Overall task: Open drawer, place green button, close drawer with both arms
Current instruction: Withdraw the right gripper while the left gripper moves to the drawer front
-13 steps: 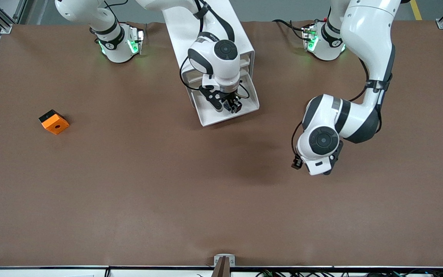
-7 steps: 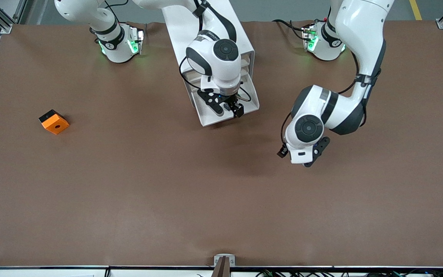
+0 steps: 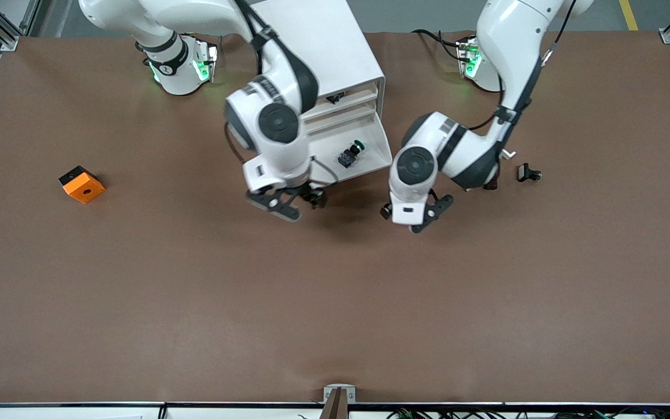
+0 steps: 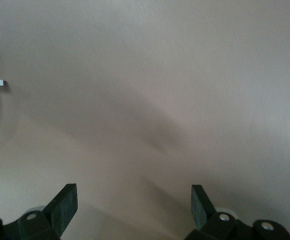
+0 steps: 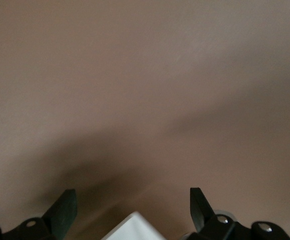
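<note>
The right arm hides part of the cabinet [image 3: 335,52] and one corner of the open drawer [image 3: 370,137], where the button [image 3: 349,155] lies. The right end effector [image 3: 291,201] is released and empty over the table [image 3: 195,291] just beside the drawer front. The left end effector [image 3: 416,218] is also released, over table near the drawer. The clip [image 3: 528,173] is hard to make out. No writing is readable

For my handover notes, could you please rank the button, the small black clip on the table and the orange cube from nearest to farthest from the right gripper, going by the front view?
From the right gripper, open over the table by the drawer's front:
1. The button, in the open drawer.
2. The orange cube, toward the right arm's end.
3. The small black clip, toward the left arm's end; close to the cube's distance, so that order is unsure.
</note>
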### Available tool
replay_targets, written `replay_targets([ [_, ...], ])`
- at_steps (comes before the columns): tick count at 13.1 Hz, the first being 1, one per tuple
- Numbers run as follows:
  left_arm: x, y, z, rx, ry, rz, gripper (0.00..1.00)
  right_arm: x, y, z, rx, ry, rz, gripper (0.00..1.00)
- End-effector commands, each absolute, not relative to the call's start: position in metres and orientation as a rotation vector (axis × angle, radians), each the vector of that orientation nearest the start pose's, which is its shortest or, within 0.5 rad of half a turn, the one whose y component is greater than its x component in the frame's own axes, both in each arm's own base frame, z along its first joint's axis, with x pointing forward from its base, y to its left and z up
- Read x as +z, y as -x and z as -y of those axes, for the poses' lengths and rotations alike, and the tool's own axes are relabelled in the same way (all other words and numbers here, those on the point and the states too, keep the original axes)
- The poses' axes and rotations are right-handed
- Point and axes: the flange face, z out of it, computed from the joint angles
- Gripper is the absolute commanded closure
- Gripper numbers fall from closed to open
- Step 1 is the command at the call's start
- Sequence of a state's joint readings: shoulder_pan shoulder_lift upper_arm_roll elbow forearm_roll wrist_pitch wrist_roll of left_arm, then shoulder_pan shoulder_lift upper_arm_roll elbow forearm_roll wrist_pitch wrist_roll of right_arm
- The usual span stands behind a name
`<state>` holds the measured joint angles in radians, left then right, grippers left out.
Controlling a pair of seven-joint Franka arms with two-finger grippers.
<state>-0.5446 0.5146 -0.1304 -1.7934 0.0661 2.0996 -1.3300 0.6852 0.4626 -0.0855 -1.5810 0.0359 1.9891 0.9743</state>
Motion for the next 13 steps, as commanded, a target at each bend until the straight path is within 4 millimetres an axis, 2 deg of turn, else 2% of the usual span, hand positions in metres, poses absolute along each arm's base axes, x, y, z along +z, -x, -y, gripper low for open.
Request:
replay_targets([
  [1,0.243,-0.469,0.419,0.113,2.869,0.768,0.00,0.408,-0.582,-0.312,0.094,3.149,-0.424,0.00],
  [3,0.234,-0.445,0.440,0.083,2.920,0.698,0.00,0.429,-0.599,-0.251,0.141,3.162,-0.294,0.00],
  [5,0.230,-0.422,0.450,0.090,2.935,0.653,0.00,0.452,-0.610,-0.186,0.227,3.168,-0.182,0.00],
  [8,0.242,-0.393,0.466,0.124,2.967,0.596,0.00,0.492,-0.616,-0.091,0.377,3.142,0.009,0.00],
  [10,0.248,-0.362,0.492,0.176,2.992,0.606,0.00,0.518,-0.615,-0.034,0.439,3.118,0.060,0.00],
  [13,0.252,-0.319,0.513,0.208,3.005,0.590,0.00,0.538,-0.610,0.018,0.476,3.109,0.081,0.00],
])
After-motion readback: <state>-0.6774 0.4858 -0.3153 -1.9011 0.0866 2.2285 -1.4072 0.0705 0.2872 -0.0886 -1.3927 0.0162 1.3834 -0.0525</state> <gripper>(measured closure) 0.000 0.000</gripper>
